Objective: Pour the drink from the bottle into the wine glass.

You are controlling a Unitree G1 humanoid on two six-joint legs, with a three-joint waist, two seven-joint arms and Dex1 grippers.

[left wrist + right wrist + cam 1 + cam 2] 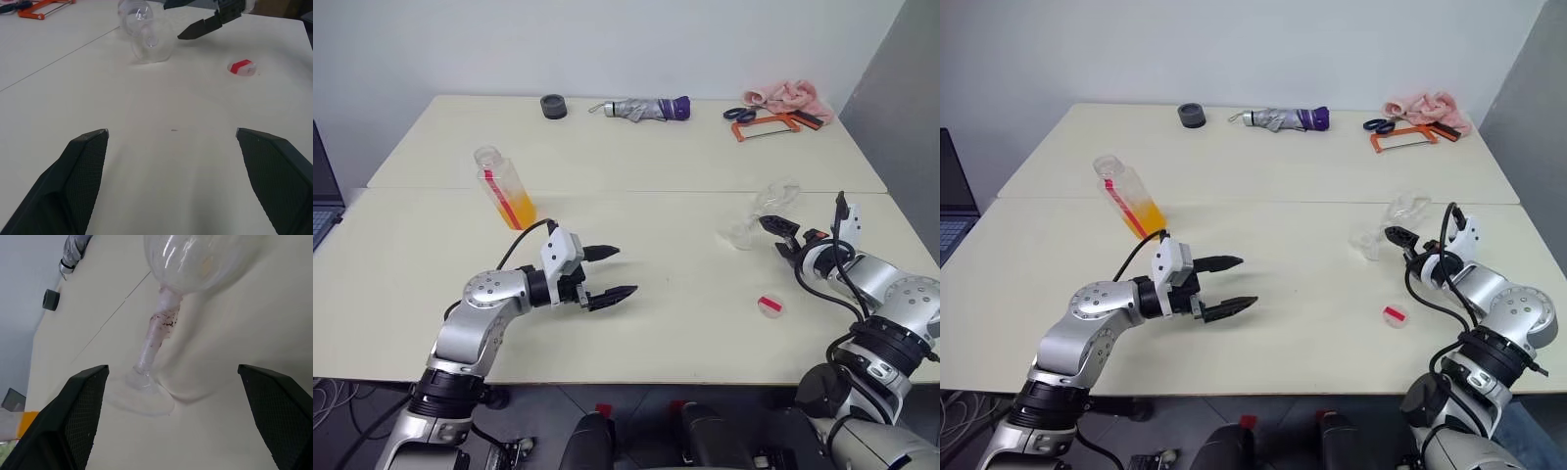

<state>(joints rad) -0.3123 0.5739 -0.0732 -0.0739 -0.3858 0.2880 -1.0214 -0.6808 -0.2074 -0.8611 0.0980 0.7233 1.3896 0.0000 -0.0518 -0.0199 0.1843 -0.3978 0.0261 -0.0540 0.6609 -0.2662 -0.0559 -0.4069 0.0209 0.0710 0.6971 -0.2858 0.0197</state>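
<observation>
The clear colourless stemmed wine glass (pixel 166 293) is lying on its side on the pale cream surface (pixel 656 245) toward the robot's right, its rounded bowl empty, its thin stem showing a dark speckled smudge partway along, and its round foot tipped against the surface. Well apart from it, toward the robot's left, the small clear square-sided plastic bottle (pixel 503 186) is standing uncapped and upright, a red vertical label strip running down its side and translucent orange-yellow drink (pixel 518 208) sitting in its lower part. A small red-and-white cap (pixel 771 305) is lying on the surface near the glass, on the side nearer the robot. The right hand (pixel 781 238) is hovering just beside the fallen glass, its two black fingers spread wide with nothing between them. The left hand (pixel 608 273) is pointing across the surface toward the glass, its fingers likewise spread wide and gripping nothing, the bottle standing behind it. Along the far edge are lying a dark round roll (pixel 553 106), a silver-and-purple folded umbrella (pixel 644 109), blue-handled scissors (pixel 740 114), an orange-framed hacksaw (pixel 766 125) and a crumpled pink cloth (pixel 790 96).
</observation>
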